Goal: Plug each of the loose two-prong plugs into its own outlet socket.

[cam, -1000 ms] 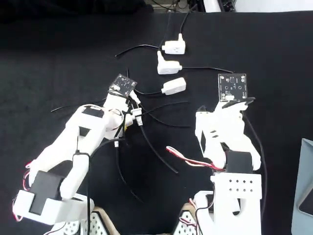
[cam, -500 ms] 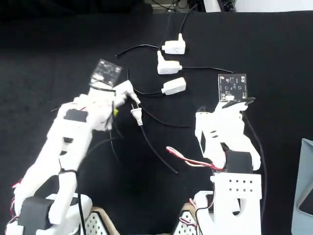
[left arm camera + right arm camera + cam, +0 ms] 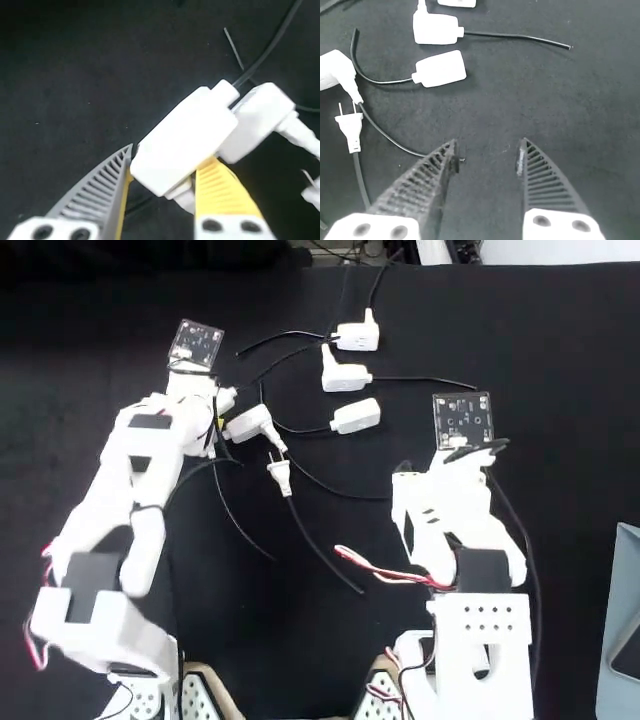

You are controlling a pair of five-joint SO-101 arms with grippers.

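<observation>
Left gripper clamped on a socket at the left of the table, plug apparently mated; right gripper partly open near the loose plug: recommend pressing the joint fully home before release.

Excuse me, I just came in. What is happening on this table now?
Two robot arms work on plugging cords into sockets. The left claw is shut on a white socket block, which has a white plug against one end. The right claw hangs open over the black table, holding nothing. One loose two-prong plug lies on the table, with three more white sockets farther back.
</observation>
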